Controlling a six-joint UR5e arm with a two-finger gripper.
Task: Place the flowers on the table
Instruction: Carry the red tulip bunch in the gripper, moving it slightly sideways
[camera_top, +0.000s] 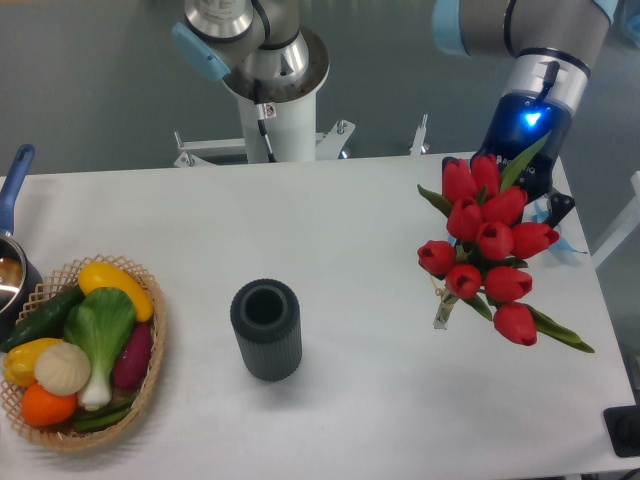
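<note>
The flowers (490, 245), a bunch of red tulips with green leaves, are at the right side of the white table (380, 230). They tilt with the blooms towards the camera, and the pale stem ends (443, 308) point down and left. My gripper (538, 192), under the blue-lit wrist, reaches down right behind the blooms. It appears shut on the bunch, though the blooms hide most of its fingers. I cannot tell whether the stem ends touch the table.
A dark ribbed cylindrical vase (266, 329) stands upright at the table's middle front. A wicker basket (150, 375) of vegetables sits at the front left, with a blue-handled pot (12, 265) behind it. The arm's white base (280, 120) stands at the back edge.
</note>
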